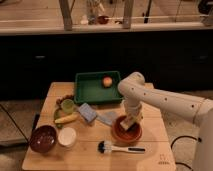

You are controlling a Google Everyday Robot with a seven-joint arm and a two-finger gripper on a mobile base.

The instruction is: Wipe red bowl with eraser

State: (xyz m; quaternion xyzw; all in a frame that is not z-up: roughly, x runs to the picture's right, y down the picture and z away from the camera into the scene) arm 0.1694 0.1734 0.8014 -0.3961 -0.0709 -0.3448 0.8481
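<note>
The red bowl (126, 135) sits on the wooden table (90, 156), right of centre near the front. My gripper (129, 122) reaches down into the bowl from the white arm that comes in from the right. A small pale cream-yellow block, the eraser (127, 125), shows at the gripper's tip inside the bowl, against its inner surface.
A green tray (90, 90) with an orange-pink fruit (107, 81) stands at the back. A blue-grey block (87, 112), a banana (66, 119), a green cup (67, 105), a white cup (67, 136), a maroon bowl (43, 138) and a white-handled brush (120, 148) lie around.
</note>
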